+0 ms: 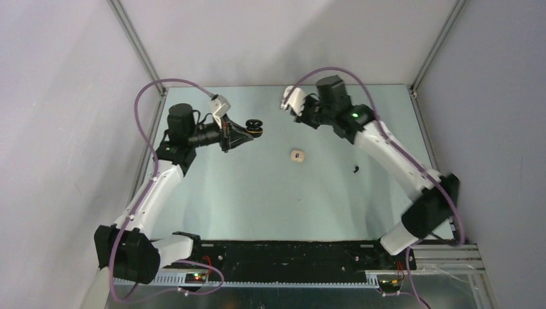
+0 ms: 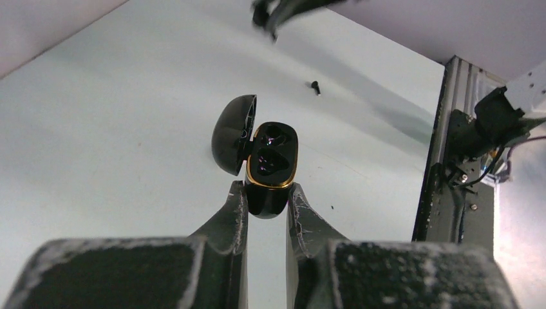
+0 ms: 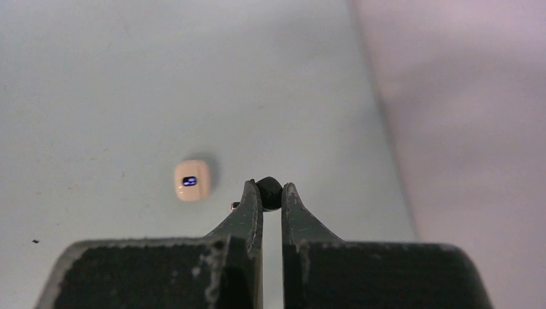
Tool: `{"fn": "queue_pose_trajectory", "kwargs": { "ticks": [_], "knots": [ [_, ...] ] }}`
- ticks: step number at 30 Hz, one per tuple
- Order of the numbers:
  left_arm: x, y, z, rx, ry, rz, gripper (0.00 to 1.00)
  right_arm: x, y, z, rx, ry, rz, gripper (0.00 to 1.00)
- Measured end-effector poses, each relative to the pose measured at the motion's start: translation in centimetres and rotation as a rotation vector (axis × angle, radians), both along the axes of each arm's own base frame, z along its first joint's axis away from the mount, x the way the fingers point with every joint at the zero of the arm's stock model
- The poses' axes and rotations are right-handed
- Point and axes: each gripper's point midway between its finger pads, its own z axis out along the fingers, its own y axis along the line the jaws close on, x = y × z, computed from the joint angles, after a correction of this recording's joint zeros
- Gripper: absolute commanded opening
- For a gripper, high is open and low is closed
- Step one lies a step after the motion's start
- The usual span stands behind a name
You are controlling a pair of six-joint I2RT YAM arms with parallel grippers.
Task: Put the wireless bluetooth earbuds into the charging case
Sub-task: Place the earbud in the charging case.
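You had the left gripper (image 2: pixel 266 188) clamped on the lower body of the black charging case (image 2: pixel 272 164). The case was raised off the table (image 1: pixel 257 199), with its lid (image 2: pixel 230 132) swung open to one side and the gold-rimmed wells exposed. Your right gripper (image 3: pixel 270 187) was pinched shut on a small black earbud (image 3: pixel 268 191), near the case but not over it.

I judged this to be the carry-to-case step. The next move called for bringing that bud over one well, turning it to suit the hollow, and only then letting go.

A loose black earbud (image 1: pixel 355 169) lay on the table towards the right arm. A small, closed beige case lay between the arms.

The dark, glossy wells made it impossible to tell whether either was already filled. The right fingers hid most of the held bud, so its orientation could not be read.
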Motion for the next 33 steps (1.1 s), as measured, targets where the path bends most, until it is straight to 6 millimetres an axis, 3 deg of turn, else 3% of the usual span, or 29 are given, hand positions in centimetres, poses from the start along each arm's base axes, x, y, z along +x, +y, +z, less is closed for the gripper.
{"fn": "queue_pose_trajectory", "kwargs": {
  "ticks": [3,5,9,16,20,27,33],
  "knots": [
    [0.3,-2.1,0.0,0.005,-0.043,-0.069,0.0,-1.6,-2.4,6.5,0.091,-0.134,-0.072,0.0],
    [0.2,-3.2,0.0,0.001,-0.06,-0.1,0.0,-3.4,-2.9,9.4,0.144,-0.198,-0.09,0.0],
    [-0.3,-5.5,0.7,-0.013,-0.124,-0.145,0.0,-6.7,-1.9,12.5,0.207,-0.277,-0.1,0.0],
    [-1.0,-7.7,0.5,-0.037,-0.2,-0.118,0.0,-7.9,0.5,11.3,0.182,-0.274,-0.14,0.0],
    [-0.8,-7.9,0.6,-0.051,-0.195,-0.073,0.0,-8.1,1.1,10.7,0.159,-0.272,-0.147,0.0],
    [-1.1,-7.9,2.9,-0.123,-0.207,-0.026,0.0,-8.8,2.2,10.1,0.147,-0.267,-0.123,0.0],
    [-1.4,-7.9,2.8,-0.144,-0.179,-0.018,0.0,-8.8,2.5,10.5,0.159,-0.279,-0.122,0.0]
  ]
}}
